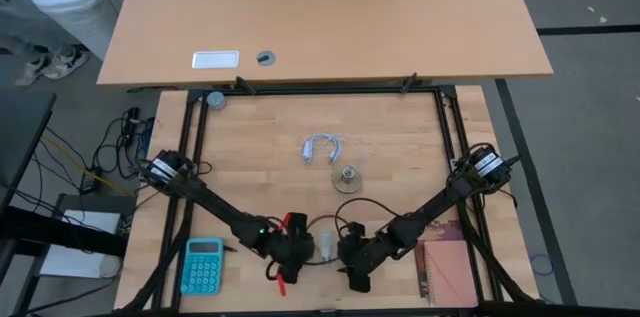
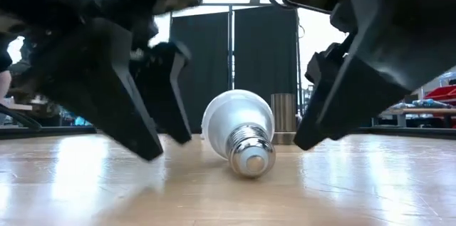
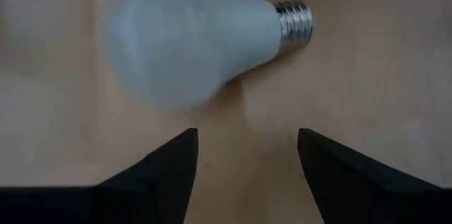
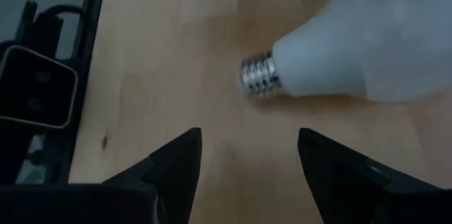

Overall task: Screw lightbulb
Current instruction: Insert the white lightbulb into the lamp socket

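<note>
Low view is showing the bulb (image 2: 238,127) lying on its side on the table (image 2: 228,190), screw base toward the camera, between the two grippers, touching neither. The left gripper (image 1: 292,249) and right gripper (image 1: 352,255) are hanging either side, jaws apart and empty, probably positioning for a pickup. Farther back, the socket (image 1: 348,178) and cable (image 1: 322,147) are sitting close together; nothing is blocking the way.
</note>
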Robot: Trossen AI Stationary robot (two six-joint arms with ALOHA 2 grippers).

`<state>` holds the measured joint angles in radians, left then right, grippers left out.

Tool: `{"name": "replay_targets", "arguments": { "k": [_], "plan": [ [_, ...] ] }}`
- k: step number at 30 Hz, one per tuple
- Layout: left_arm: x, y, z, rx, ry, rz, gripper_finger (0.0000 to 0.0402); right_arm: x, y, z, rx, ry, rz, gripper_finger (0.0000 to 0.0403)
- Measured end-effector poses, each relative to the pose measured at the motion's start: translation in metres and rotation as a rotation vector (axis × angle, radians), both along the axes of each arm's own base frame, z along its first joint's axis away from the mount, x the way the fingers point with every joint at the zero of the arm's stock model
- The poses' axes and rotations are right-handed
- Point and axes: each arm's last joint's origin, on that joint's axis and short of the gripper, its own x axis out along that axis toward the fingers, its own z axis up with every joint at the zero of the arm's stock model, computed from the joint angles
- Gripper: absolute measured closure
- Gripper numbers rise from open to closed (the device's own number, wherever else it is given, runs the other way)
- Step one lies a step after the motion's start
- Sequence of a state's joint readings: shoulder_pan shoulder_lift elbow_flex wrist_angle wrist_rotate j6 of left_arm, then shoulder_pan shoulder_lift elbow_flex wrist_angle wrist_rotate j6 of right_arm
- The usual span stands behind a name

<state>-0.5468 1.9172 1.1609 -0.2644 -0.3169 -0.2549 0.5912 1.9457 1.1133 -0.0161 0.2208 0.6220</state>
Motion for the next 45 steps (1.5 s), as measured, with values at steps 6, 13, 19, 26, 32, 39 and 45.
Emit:
{"name": "replay_targets", "arguments": {
  "k": [6,13,19,26,32,39,45],
  "plan": [
    [0.006,-0.002,0.009,-0.017,-0.018,-0.019,0.0153,-0.005,-0.009,-0.013,0.115,-0.05,-0.209,0.0165],
    [0.004,-0.005,-0.002,-0.088,-0.1,0.018,0.0153,-0.013,-0.005,-0.017,0.132,-0.113,-0.284,0.0165],
    [-0.003,0.003,-0.018,-0.195,-0.136,0.134,0.0154,-0.012,-0.006,-0.017,0.12,-0.125,-0.274,0.0166],
    [-0.002,0.014,-0.026,-0.43,-0.181,0.194,0.0154,-0.004,-0.011,-0.014,0.196,-0.134,-0.292,0.0166],
    [0.0,0.022,-0.029,-0.524,-0.185,0.24,0.0154,-0.003,-0.016,-0.015,0.234,-0.111,-0.353,0.0167],
    [0.004,0.029,-0.028,-0.539,-0.208,0.251,0.0154,0.0,-0.023,-0.016,0.237,-0.095,-0.363,0.0167],
    [0.007,0.034,-0.028,-0.498,-0.236,0.242,0.0154,0.004,-0.029,-0.016,0.221,-0.096,-0.334,0.0167]
  ]
}}
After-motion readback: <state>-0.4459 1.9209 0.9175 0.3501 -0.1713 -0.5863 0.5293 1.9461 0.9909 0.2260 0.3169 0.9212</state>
